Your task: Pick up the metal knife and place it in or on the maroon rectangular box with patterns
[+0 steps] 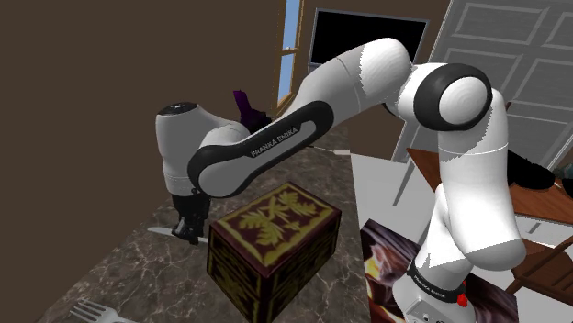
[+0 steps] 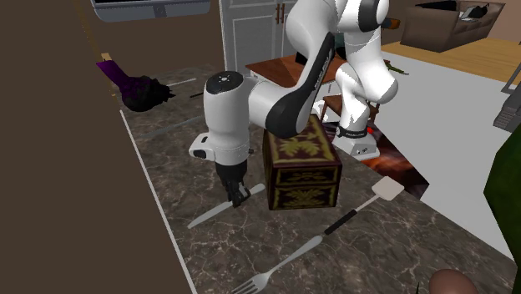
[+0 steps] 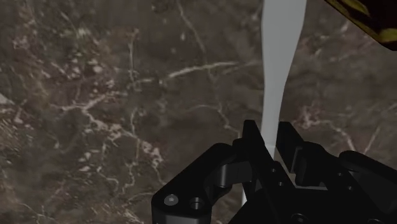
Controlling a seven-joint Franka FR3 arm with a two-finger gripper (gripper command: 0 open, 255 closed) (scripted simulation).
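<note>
Text: "FRANKA EMIKA".
Style: white capitals, one line, running lengthwise.
Carrier: dark band along the arm (image 1: 266, 147) link, seen in the shoulder view.
Place: above the claw (image 1: 188, 225); the line starts near the joint over the claw and climbs away from it toward the elbow.
Orientation: slanted with the link, letters upright to the reader.
Second exterior view: same dark band above the claw; nothing legible on it.
Wrist view: nothing legible near the claw.
Other text: a smaller "FRANKA EMIKA" on the arm's base, seen in the shoulder view.
</note>
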